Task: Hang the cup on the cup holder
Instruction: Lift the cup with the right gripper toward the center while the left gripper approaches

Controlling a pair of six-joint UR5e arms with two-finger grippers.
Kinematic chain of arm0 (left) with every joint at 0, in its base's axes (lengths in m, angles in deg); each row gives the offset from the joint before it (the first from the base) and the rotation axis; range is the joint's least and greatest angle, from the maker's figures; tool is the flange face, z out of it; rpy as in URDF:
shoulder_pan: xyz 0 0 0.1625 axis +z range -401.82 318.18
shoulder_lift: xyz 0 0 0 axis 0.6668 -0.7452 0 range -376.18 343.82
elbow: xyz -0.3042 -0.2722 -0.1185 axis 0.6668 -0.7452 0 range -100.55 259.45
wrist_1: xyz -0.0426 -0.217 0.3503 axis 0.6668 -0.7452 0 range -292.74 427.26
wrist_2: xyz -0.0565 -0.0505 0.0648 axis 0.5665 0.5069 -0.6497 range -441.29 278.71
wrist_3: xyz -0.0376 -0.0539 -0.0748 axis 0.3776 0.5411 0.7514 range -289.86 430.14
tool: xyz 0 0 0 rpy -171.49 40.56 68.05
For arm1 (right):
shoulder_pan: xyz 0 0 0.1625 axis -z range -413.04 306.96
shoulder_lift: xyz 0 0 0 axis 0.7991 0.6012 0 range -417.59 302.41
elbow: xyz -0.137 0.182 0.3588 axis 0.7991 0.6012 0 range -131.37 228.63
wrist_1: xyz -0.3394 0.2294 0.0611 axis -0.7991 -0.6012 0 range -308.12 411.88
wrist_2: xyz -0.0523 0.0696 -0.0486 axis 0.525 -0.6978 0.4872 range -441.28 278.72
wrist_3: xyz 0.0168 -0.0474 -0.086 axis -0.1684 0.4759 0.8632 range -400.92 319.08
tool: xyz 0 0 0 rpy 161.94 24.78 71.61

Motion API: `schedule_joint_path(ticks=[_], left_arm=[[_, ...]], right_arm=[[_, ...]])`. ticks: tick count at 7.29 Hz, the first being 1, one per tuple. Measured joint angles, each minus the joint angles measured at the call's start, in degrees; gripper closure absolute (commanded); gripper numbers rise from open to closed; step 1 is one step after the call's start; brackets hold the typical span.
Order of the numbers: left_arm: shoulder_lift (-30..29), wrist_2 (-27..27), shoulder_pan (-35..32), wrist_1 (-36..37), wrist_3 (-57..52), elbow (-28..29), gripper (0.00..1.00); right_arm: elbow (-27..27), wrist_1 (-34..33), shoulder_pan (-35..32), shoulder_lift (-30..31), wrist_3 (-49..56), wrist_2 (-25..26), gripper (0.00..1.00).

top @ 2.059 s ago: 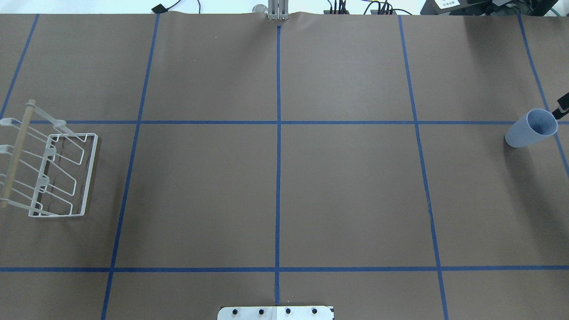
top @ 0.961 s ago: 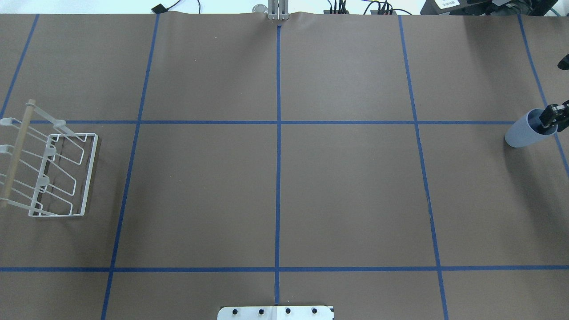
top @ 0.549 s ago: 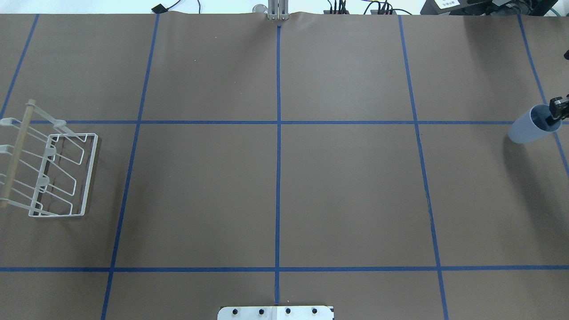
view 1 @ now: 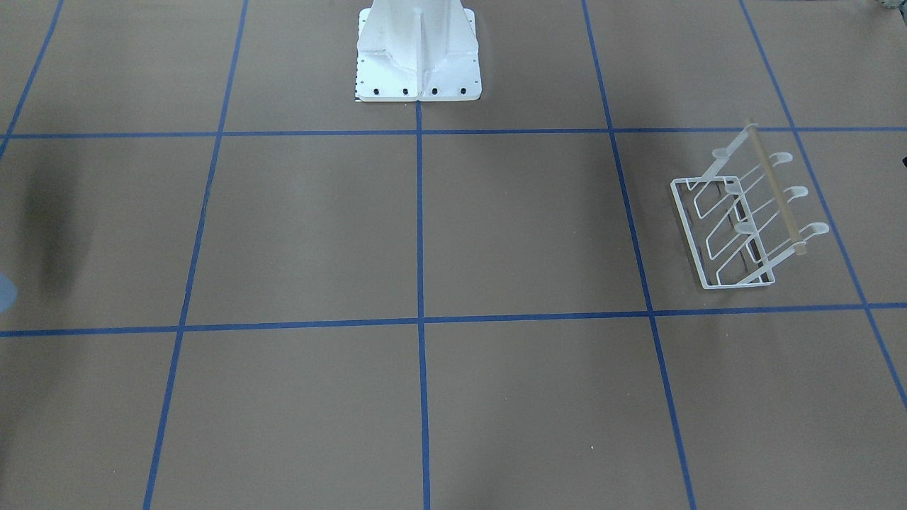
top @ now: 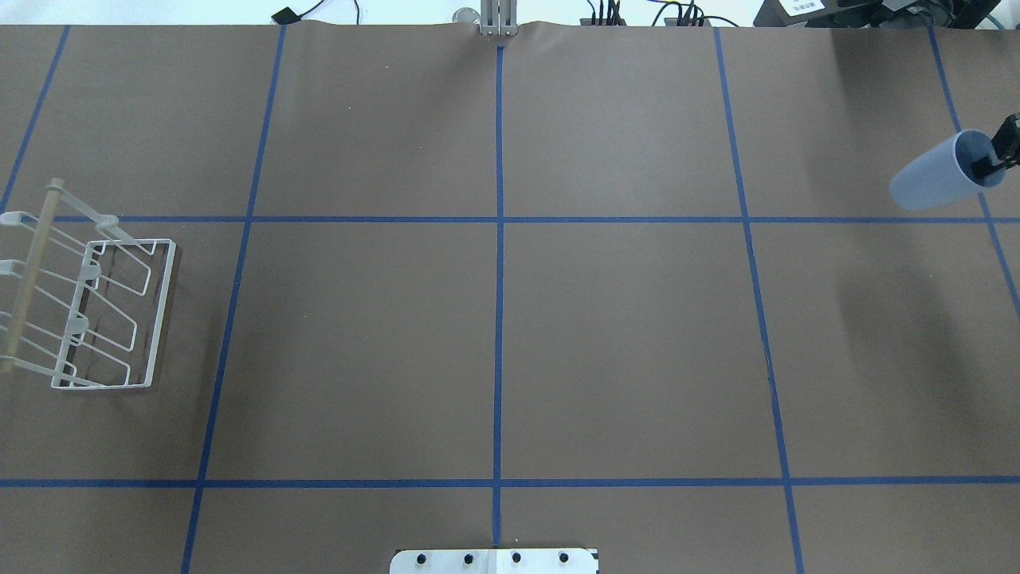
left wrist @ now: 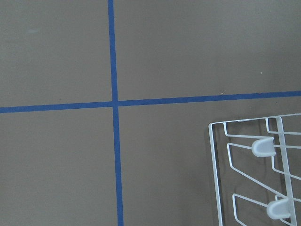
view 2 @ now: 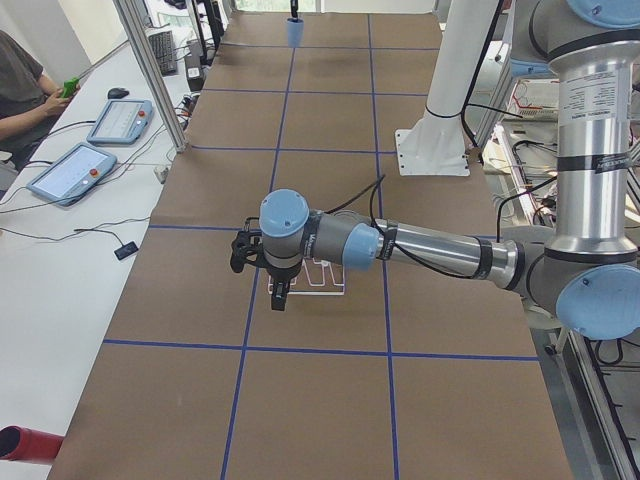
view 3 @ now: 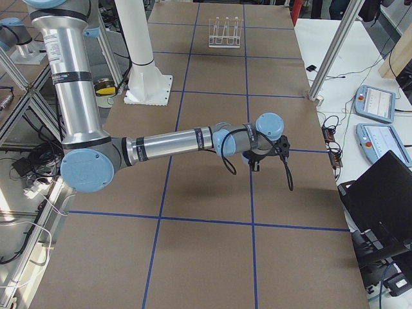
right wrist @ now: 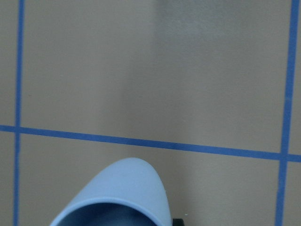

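**Cup off the surface at the far right edge, rack far left**

Overhead: the cup [top: 936, 175] hangs tilted at the right edge, mouth toward the right hand [top: 1004, 147]. One dark finger sits inside the rim, so the right hand is grasping the cup there. Most of that hand is cut off by the frame. The cup's shadow falls apart from it on the surface [top: 621, 343]. Half a second ago the cup lay lower in this view, close by its shadow; now it looks larger and sits beyond the cross tape line. The rack [top: 77, 323] stands at the left edge, unmoved, well apart from the cup, with the whole taped middle of the surface between them.

Front-facing: only a pale sliver of the cup shows at the edge. The rack sits on the opposite side, away from the pedestal [view 1: 418, 57].

From the left end: the left hand [view 2: 279, 298] hangs just over the rack's near edge; we cannot tell whether it is released or clenched. The cup is tiny at the far end.

From the right end: the right arm reaches out over the surface near its outer edge; the cup is hidden.

Left wrist: one corner of the rack with two pegs, no fingers showing.

Right wrist: the cup's rim fills the lower edge, below a tape line.
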Motion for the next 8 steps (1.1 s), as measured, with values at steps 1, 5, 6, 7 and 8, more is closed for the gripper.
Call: schedule_joint_path(ticks=[1, 5, 6, 7, 8], left_arm=[[-0.8, 1.8, 0.6, -2.7, 4.0, -0.1, 0.02], [-5.9, 4.3, 11.4, -30.1, 44.9, 0.0, 0.03], [-9.1, 4.2, 14.4, -34.2, 53.8, 0.1, 0.03], [-12.4, 4.0, 17.7, -37.2, 59.7, 0.3, 0.03], [-15.2, 3.7, 20.4, -39.4, 64.0, 0.4, 0.03]], right_arm=[[-1.2, 4.6, 1.1, -0.3, -6.6, -4.2, 1.00], [-3.8, 26.6, 11.0, -6.7, -41.7, -9.0, 1.00], [-3.9, 29.3, 13.7, -9.5, -48.7, -8.9, 1.00], [-3.9, 30.6, 16.1, -12.2, -53.7, -8.8, 1.00], [-3.9, 31.0, 18.0, -14.5, -56.8, -8.7, 1.00]])
